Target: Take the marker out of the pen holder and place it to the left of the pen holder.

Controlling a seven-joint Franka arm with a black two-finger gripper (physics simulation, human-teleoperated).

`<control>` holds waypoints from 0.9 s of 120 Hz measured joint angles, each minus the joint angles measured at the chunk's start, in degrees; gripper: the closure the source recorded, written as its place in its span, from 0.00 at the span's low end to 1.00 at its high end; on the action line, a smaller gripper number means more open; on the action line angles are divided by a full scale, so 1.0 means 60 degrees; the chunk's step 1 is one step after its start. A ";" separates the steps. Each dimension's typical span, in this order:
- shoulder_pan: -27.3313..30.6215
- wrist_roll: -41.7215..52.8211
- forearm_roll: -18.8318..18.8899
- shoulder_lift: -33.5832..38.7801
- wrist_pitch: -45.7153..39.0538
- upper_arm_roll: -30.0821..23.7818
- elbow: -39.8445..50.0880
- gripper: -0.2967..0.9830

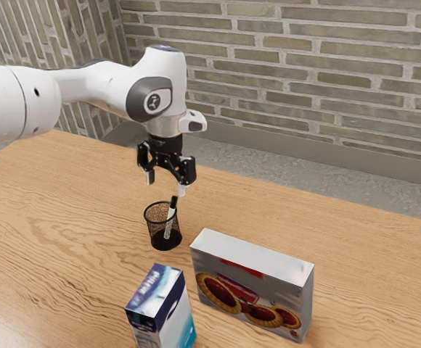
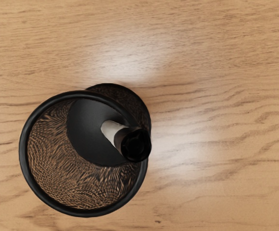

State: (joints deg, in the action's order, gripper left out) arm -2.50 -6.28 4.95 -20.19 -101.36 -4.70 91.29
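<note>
In the exterior view, we see our white arm [image 1: 156,76] come in from the exterior view's left, with the black claw [image 1: 166,185] above the pen holder [image 1: 151,228]. The claw is spread wide: its 2 fingers stand well apart and point down. The 1 marker [image 1: 170,222] is inside the pen holder, tilted toward the exterior view's right, its black cap rising above the rim. That cap appears near 1 fingertip, though we cannot tell how close they really are in depth. The pen holder stands upright on the wooden table [image 1: 65,217]. Nearer the camera than the pen holder, we see a blue and white carton [image 1: 168,313]; toward the exterior view's right of the pen holder, also nearer the camera, stands a box [image 1: 268,272] with tarts pictured on its front. Beyond the pen holder, past the table's far edge, are the grey floor [image 1: 290,181] and a brick wall [image 1: 305,58]

In the wrist view, we look down into the pen holder, with its round black rim, meshed side and dark base. The marker slants out from inside it, pale barrel lower and black cap toward us, the cap overlapping the rim. Around the pen holder we see wood grain and pale patches of shine
</note>
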 joint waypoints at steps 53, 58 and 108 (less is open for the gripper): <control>-0.0005 0.0356 0.0866 -0.1490 -0.0930 0.0038 -0.0695 0.23; -0.0006 0.0364 0.0864 -0.1518 -0.0969 0.0037 -0.0647 0.23; -0.0007 0.0307 0.0768 -0.1180 -0.1110 0.0022 0.0062 0.39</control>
State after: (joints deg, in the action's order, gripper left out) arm -2.55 -4.44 9.56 -27.27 -108.02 -4.57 91.66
